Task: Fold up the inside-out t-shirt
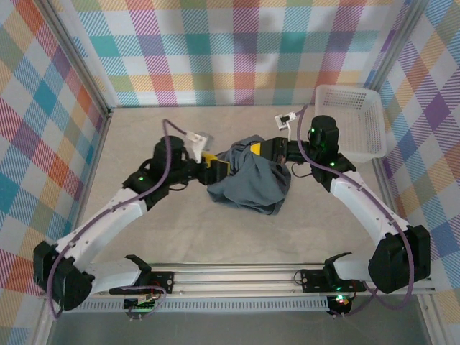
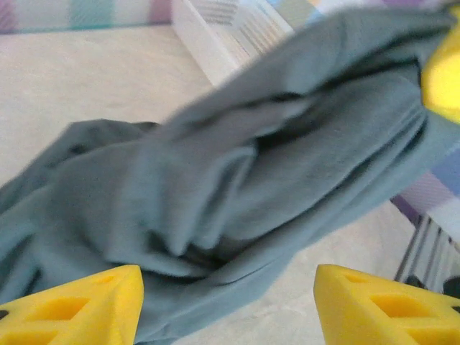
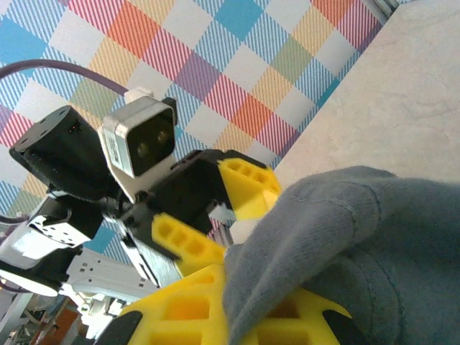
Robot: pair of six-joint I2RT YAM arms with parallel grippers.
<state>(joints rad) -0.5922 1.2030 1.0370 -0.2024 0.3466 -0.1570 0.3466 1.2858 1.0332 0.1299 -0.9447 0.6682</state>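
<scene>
The t-shirt lies bunched at the middle of the table, well apart from the basket at the far right corner. The right gripper is clamped on a raised fold at the far edge of the heap. The left gripper has its jaws wide, with cloth hanging across part of the gap. The step in hand appears to be taking a second hold for spreading. Close the left jaws on one layer near a hem or seam, not on a bundle. Then draw both arms apart evenly, keeping the cloth low over the table to avoid twisting
</scene>
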